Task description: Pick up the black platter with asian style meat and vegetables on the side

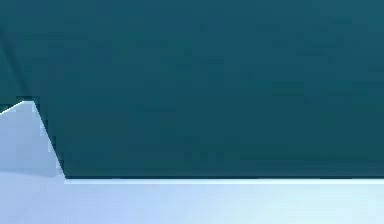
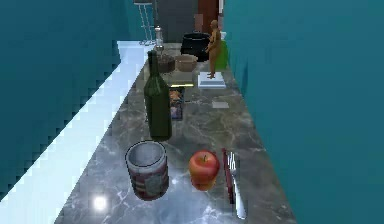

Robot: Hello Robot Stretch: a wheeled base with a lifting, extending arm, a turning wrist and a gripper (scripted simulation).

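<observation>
On the marble counter (image 2: 215, 130), a dark dish (image 2: 180, 103) just beside 1 green bottle (image 2: 157, 95), likely the platter: probably stiff, breakable, best taken by its rim. The gripper's finger state cannot be told.

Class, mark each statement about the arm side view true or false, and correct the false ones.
1. A dark bottle stands upright on the marble counter. True.
2. The apple is green. False: it is red.
3. A knife lies on the counter at the apple's right in the picture. True.
4. The cup stands farther up the picture than the bottle. False: it stands lower, nearer the bottom edge.
</observation>
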